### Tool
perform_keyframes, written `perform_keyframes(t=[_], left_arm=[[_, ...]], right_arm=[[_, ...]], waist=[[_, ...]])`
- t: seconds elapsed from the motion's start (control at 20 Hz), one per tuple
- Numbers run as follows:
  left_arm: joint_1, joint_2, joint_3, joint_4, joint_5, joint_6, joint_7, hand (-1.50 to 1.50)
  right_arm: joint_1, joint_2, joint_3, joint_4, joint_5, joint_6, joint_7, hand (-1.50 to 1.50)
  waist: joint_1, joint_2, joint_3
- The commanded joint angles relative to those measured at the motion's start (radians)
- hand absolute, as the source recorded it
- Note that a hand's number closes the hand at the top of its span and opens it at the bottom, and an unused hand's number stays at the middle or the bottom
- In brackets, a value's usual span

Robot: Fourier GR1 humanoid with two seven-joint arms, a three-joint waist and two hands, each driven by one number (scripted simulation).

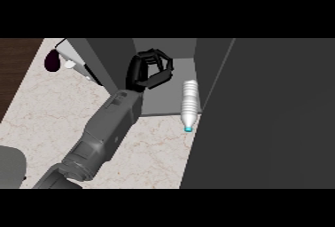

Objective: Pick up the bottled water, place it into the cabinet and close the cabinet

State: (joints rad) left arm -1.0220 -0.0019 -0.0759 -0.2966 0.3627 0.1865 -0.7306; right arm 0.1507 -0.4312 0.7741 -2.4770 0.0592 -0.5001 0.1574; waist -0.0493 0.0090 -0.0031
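The bottled water [189,101] is a clear ribbed bottle lying on its side, blue cap [188,129] toward me. Its body rests on the floor of the open cabinet [160,104], and its neck sticks out over the cabinet's front edge. My left hand [147,71] is inside the cabinet opening, just left of the bottle and apart from it. The fingers arch toward the thumb with a gap between them and hold nothing. The grey forearm runs down to the lower left of the view. No right hand shows.
The cabinet's dark door [262,111] stands open and fills the right side, close beside the bottle. A dark purple object [52,60] and a white one [69,64] sit at the back left of the marble counter [46,115]. A grey shape [9,166] shows at the lower left edge.
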Motion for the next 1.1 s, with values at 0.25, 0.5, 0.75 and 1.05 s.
perform_keyframes(t=[0.25,0.5,0.75,1.05], left_arm=[[0.156,0.021,-0.051,-0.221,0.097,-0.231,0.097,1.50],[0.314,0.015,-0.084,-0.424,0.137,-0.194,0.145,1.50],[0.490,0.075,-0.144,-0.606,0.162,-0.232,0.186,1.50],[0.750,0.113,-0.235,-0.921,0.153,-0.212,0.248,1.50]], right_arm=[[0.017,-0.065,-0.028,-0.126,0.076,-0.020,0.091,-1.50],[0.043,-0.099,-0.034,-0.125,0.067,-0.036,0.072,-1.50],[0.025,-0.109,0.009,-0.111,0.072,-0.028,0.073,-1.50],[-0.045,-0.144,0.007,-0.082,0.017,0.038,0.095,1.50]], waist=[[0.060,-0.022,0.002],[0.084,-0.036,0.003],[0.094,-0.038,0.002],[0.113,-0.031,0.003]])
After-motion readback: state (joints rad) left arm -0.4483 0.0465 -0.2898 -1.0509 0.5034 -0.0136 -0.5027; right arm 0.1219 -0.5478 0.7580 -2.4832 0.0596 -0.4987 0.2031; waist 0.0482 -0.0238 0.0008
